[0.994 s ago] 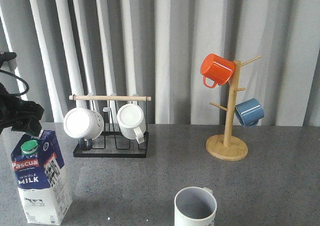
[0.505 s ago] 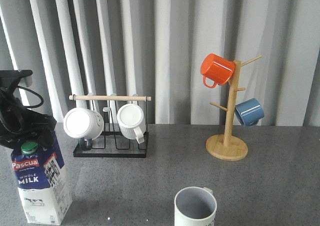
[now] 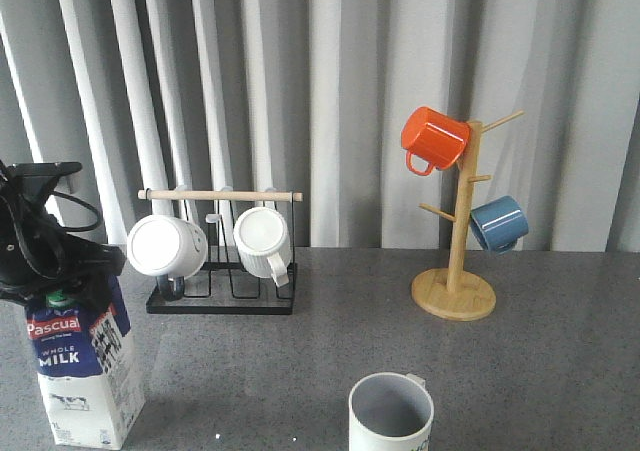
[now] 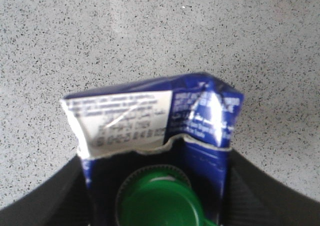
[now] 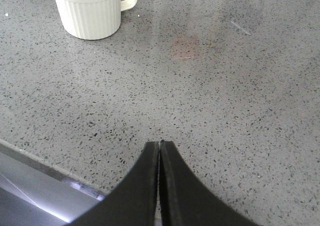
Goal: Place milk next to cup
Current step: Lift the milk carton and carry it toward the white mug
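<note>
Standing upright at the near left of the grey speckled table: the milk, a blue-and-white carton with "Pascua WHOLE MILK" lettering facing forward. Directly over its top, the left gripper, black, down around the gable ridge and hiding most of the green cap. In the left wrist view, dark fingers on either side of the carton's top, spread wide enough to straddle it; cannot tell whether pressing against the carton's sides or just clear of them. At the near middle of the table, well apart from the carton to its right: the cup, pale and smooth, grey-blue inside, "HOME" in black on its wall in the right wrist view, handle on the far right side. Right gripper above bare table, fingers pressed together, nothing between them. Farther back, a black wire rack with a wooden bar and two white mugs lying on their sides; far right, a wooden mug tree with an orange mug and a blue mug hung on its pegs.
</note>
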Robot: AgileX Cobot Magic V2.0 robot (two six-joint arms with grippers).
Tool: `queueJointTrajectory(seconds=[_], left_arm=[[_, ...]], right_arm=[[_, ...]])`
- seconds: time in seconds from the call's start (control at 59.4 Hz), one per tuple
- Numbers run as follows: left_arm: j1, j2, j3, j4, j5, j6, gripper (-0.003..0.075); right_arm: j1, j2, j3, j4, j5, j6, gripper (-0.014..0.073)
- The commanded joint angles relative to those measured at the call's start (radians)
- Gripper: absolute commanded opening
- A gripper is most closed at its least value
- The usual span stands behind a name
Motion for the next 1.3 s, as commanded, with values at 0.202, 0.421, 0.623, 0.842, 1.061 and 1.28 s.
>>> queueJointTrajectory(seconds=[0.202,0.421,0.623,0.842,1.061,1.28], left_arm=[[0.001,-0.043,-0.031,-0.042,-0.017,-0.005,0.0218],[-0.002,-0.051,-0.075,-0.244,-0.017,0.027,0.0106],[-0.047,-0.045,-0.208,-0.467,-0.021,0.143,0.0071],[-0.136,0.013,-0.383,-0.464,-0.016,0.088,0.0049],[-0.228,0.06,-0.407,-0.36,-0.016,0.042,0.0034],[-0.29,0.102,-0.407,-0.301,-0.016,0.017,0.0034]], right_arm=[[0.0,0.008,-0.028,-0.008,-0.064,-0.007,-0.0009],[0.0,0.008,-0.028,-0.008,-0.066,-0.007,-0.0008],[0.0,0.008,-0.028,-0.006,-0.065,-0.007,-0.0008],[0.0,0.008,-0.028,-0.006,-0.065,-0.007,-0.0008],[0.0,0.008,-0.028,-0.005,-0.064,-0.007,-0.0008],[0.0,0.008,-0.028,-0.006,-0.063,-0.007,-0.0008]])
